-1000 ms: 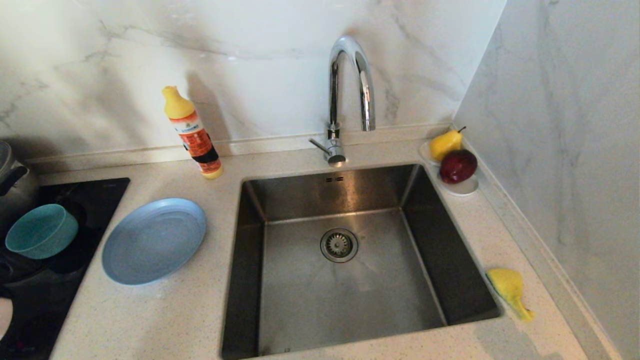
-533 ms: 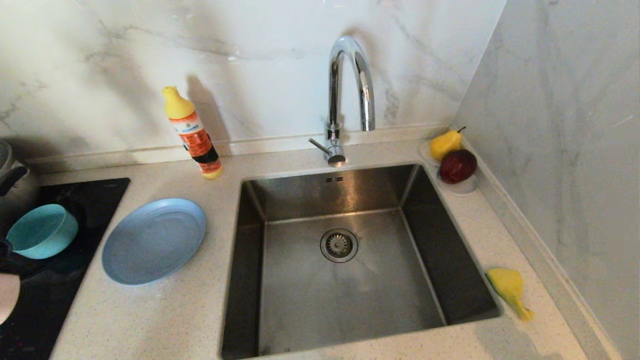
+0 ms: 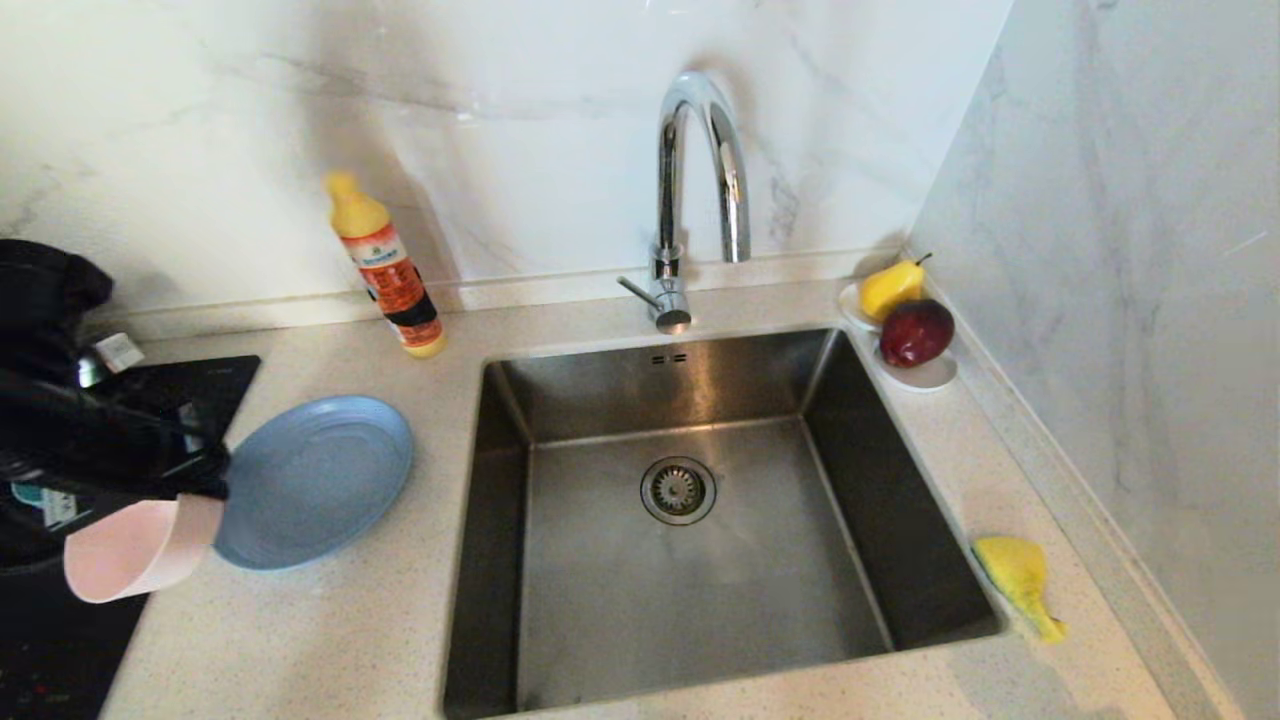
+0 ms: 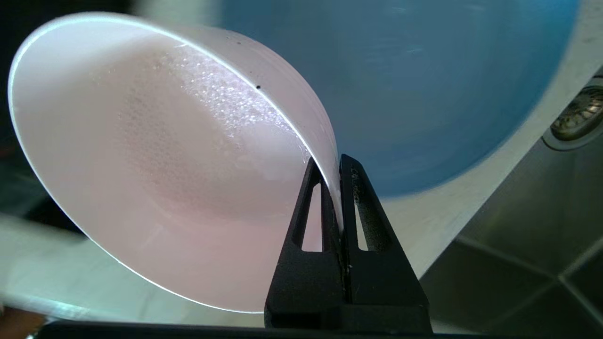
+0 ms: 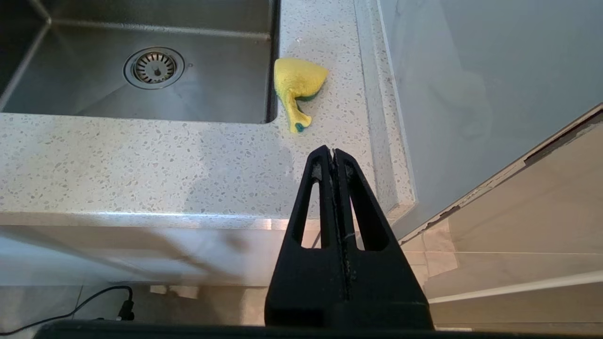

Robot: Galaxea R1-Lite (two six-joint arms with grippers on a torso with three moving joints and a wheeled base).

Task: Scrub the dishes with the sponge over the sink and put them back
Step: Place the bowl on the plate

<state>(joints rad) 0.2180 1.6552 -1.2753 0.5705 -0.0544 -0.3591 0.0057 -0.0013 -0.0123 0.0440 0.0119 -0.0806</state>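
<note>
My left gripper [image 3: 205, 490] [image 4: 331, 162] is shut on the rim of the pale pink bowl [image 3: 135, 552] [image 4: 155, 174]. It holds the bowl tipped on its side in the air at the far left, beside the grey-blue plate [image 3: 315, 480] [image 4: 400, 89] that lies on the counter. The steel sink [image 3: 560, 400] [image 5: 226, 89] is empty, its drain strainer [image 3: 678, 490] [image 5: 154, 67] bare. The yellow sponge [image 3: 1018, 578] [image 5: 297, 84] lies crumpled on the counter at the sink's right edge. My right gripper [image 5: 332, 151] hangs shut and empty, off the counter's front edge near the sponge. The teal bowl is hidden.
A chrome faucet [image 3: 690, 190] rises behind the sink. An orange detergent bottle [image 3: 385, 265] leans by the back wall. A small white dish [image 3: 925, 372] with a pear and an apple sits at the back right corner. A black cooktop [image 3: 150, 385] lies at far left.
My left arm has swung in from the left edge, carrying the pink bowl up and rightward until it hangs by the plate. It now covers the teal bowl. The right arm has kept still.
</note>
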